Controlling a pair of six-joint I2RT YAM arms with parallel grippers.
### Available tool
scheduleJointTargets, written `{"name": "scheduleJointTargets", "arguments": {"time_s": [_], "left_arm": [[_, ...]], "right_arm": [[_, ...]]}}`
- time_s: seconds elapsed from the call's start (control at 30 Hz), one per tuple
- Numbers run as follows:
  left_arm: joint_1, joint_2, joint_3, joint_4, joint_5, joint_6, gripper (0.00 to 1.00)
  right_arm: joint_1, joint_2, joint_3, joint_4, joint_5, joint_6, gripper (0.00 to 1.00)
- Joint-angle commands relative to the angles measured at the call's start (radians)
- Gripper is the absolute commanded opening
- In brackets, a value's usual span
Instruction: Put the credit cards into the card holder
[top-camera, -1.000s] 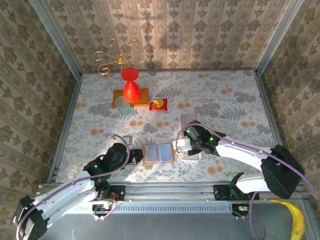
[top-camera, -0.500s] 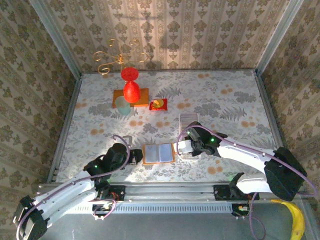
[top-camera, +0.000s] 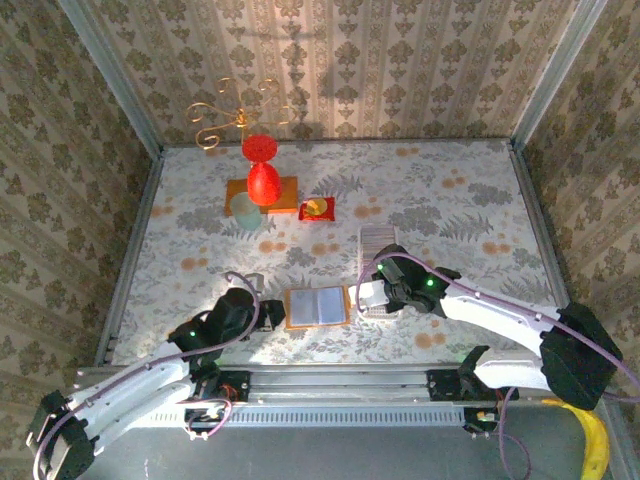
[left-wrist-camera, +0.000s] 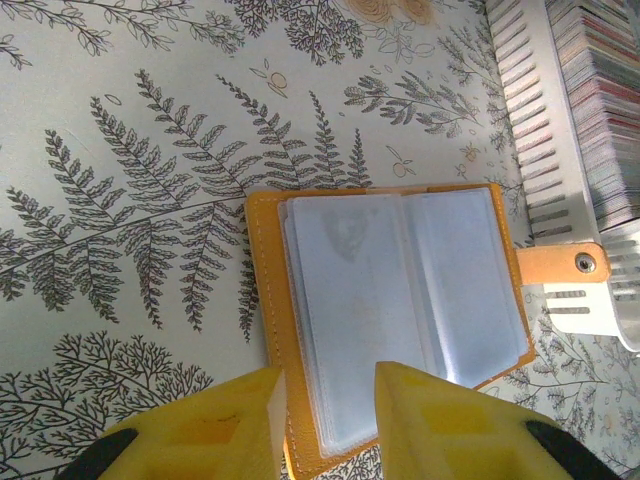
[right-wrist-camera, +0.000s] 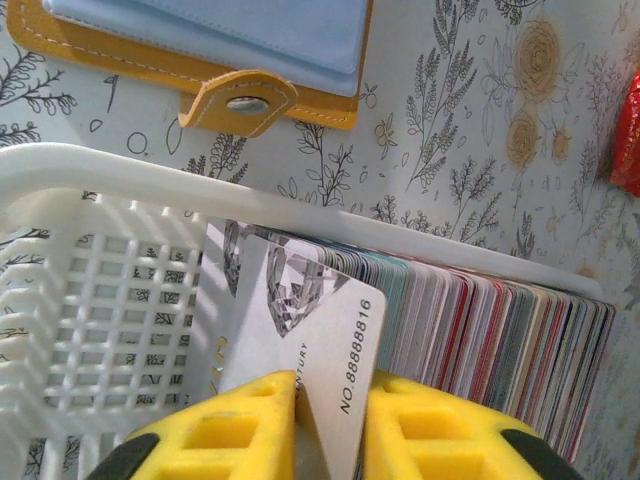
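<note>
Top external: fern-print table (top-camera: 470, 215), damask-papered walls (top-camera: 400, 70).

Orange card holder (top-camera: 317, 307) lies open, sleeves up; at its 3 o'clock credit cards (right-wrist-camera: 480, 320) stand on edge, one silver card (right-wrist-camera: 310, 320) tilted.

A red vase (top-camera: 262, 170) stands on an orange mat (top-camera: 286, 197) on the floral tabletop (top-camera: 450, 210), with a pale dish (top-camera: 243, 211) touching the mat, a gold wire ornament (top-camera: 225, 115) behind, and a small red packet (top-camera: 318, 209) to the right.
</note>
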Motion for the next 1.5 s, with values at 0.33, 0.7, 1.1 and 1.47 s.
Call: {"name": "scheduleJointTargets", "arguments": {"time_s": [0.33, 0.7, 1.1, 1.47], "left_arm": [[0.002, -0.011, -0.003, -0.038, -0.042, -0.04, 0.29], [0.013, -0.007, 0.074, -0.106, -0.063, -0.013, 0.31], [0.01, 0.155, 0.13, 0.026, 0.072, -0.049, 0.39], [-0.017, 0.361, 0.193, 0.035, 0.081, -0.032, 0.33]], "right_arm": [[0.038, -0.114, 0.03, -0.153, -0.011, 0.131, 0.07], [0.116, -0.34, 0.132, -0.241, -0.188, 0.646, 0.0], [0.112, -0.236, 0.032, 0.168, -0.141, 2.029, 0.0], [0.166, 0.118, 0.095, 0.281, -0.17, 2.168, 0.0]]}}
